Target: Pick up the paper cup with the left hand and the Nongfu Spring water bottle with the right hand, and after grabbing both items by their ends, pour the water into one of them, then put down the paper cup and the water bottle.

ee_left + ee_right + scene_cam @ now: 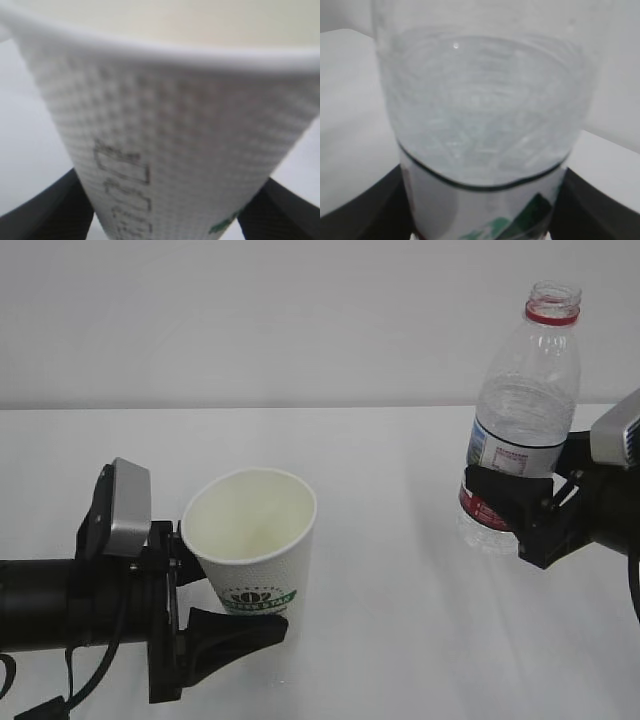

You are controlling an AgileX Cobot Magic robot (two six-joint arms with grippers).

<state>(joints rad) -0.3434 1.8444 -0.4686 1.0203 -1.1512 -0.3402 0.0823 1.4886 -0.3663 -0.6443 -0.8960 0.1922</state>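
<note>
The white paper cup point(255, 535) with its green logo is held in the air at the lower left. My left gripper point(235, 600) is shut on its lower part, one finger on each side. In the left wrist view the cup point(175, 140) fills the frame between the black fingers point(45, 210). The uncapped Nongfu Spring water bottle point(520, 420) is at the right, leaning slightly, and my right gripper point(515, 505) is shut on its labelled lower half. In the right wrist view the bottle point(485, 115) sits between the dark fingers point(595, 210). I can make out the water in the bottle, but I cannot make out whether there is any in the cup.
A white table point(380, 640) runs under both arms and meets a plain pale wall point(300, 320) at its far edge. Bare tabletop separates the cup from the bottle.
</note>
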